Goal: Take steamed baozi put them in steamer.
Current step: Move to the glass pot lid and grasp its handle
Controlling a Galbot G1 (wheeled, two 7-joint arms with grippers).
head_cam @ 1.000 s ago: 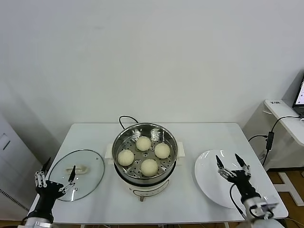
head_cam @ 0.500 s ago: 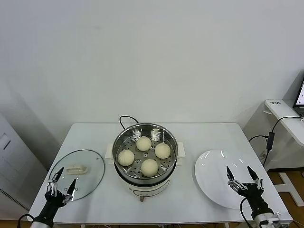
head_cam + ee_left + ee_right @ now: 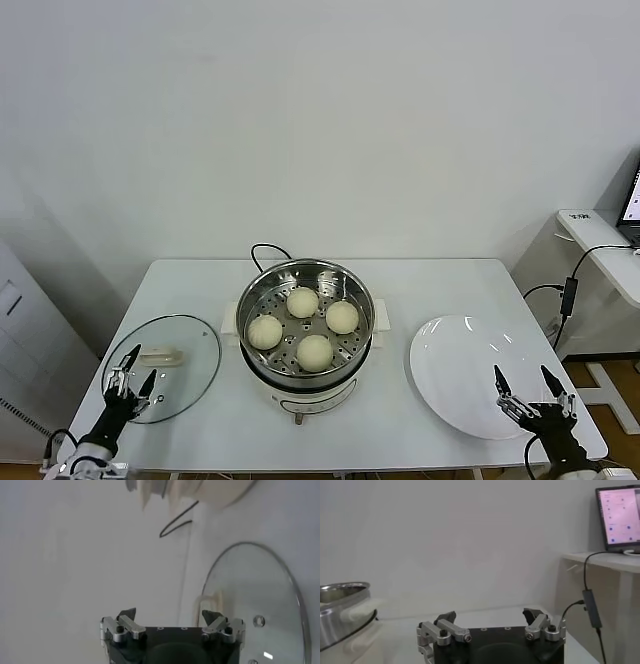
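The left gripper has moved down and the right one has drawn back toward the near edge of the table since a second ago, while the buns and the pot have not moved. All four steamed baozi (image 3: 303, 302) (image 3: 341, 317) (image 3: 265, 331) (image 3: 314, 351) lie on the perforated tray inside the steamer (image 3: 304, 292), which stands in the middle of the white table (image 3: 420, 280) on its white base, with a black cord (image 3: 262, 250) going out behind it. None of the buns is touched by a gripper.

On the robot's left side of the steamer the glass lid (image 3: 190, 375) lies flat on the table, its white handle (image 3: 165, 355) facing up. The left gripper (image 3: 133, 369) is above the near rim of this lid, its fingers spread apart and holding nothing; the left wrist view shows the same gripper (image 3: 172, 616) with the lid (image 3: 260, 595) in front of it.

On the robot's right side the white plate (image 3: 455, 370) lies flat. The right gripper (image 3: 526, 385) is above the near right corner of the table, just past the plate's rim, fingers wide apart and empty, as the right wrist view confirms (image 3: 490, 617). Beyond the table at the right stands a side desk (image 3: 600, 250) with a laptop (image 3: 619, 515).
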